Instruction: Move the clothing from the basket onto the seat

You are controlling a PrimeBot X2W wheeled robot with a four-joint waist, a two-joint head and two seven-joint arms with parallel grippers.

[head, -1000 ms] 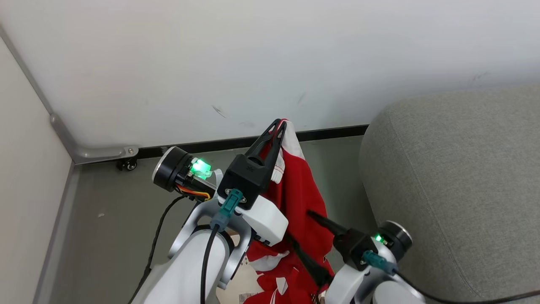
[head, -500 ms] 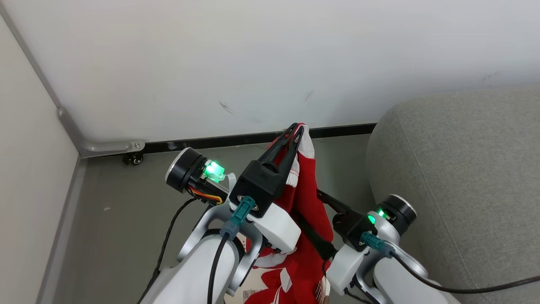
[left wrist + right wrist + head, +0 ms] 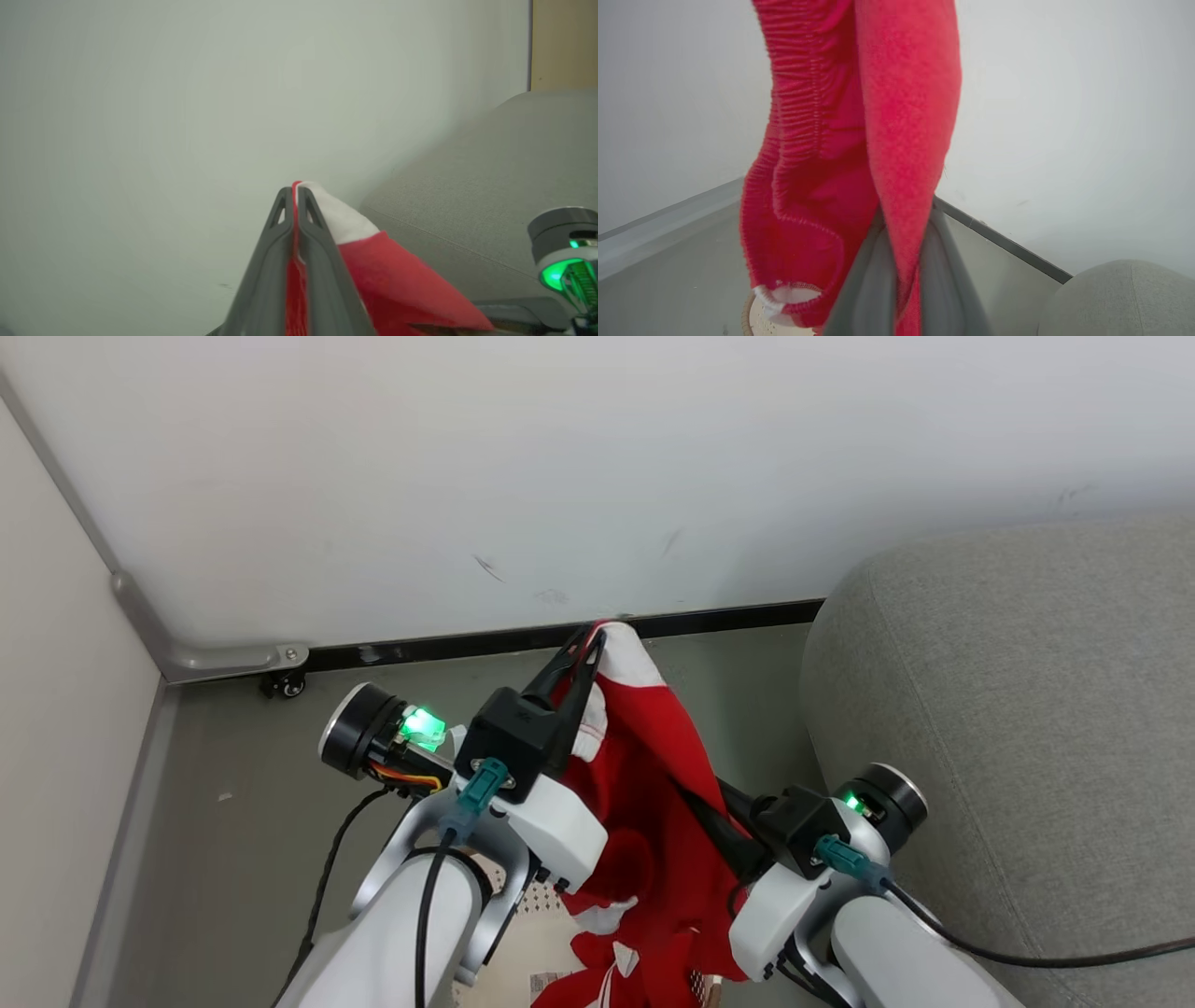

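A red garment with white trim, the clothing (image 3: pixel 653 775), hangs above the floor between both arms. My left gripper (image 3: pixel 593 633) is shut on its white-edged top corner, seen close up in the left wrist view (image 3: pixel 295 189). Lower down, my right gripper (image 3: pixel 711 807) is shut on a red fold, and the fabric (image 3: pixel 859 140) drapes over its fingers (image 3: pixel 873 266). More red and white clothing lies in the cream perforated basket (image 3: pixel 527 905) at the bottom edge, whose rim (image 3: pixel 748 312) also shows in the right wrist view. The grey seat (image 3: pixel 1008 728) lies to the right.
A white wall with a black baseboard (image 3: pixel 448 649) stands close ahead. A metal rail bracket and small caster (image 3: pixel 280 686) sit at the left corner. Grey floor (image 3: pixel 243 803) stretches left of the arms. The seat's rounded corner (image 3: pixel 1115 298) is near the right gripper.
My right gripper, open a second ago beside the hanging garment, has shut on a fold of it. The left gripper keeps its grip on the top corner.
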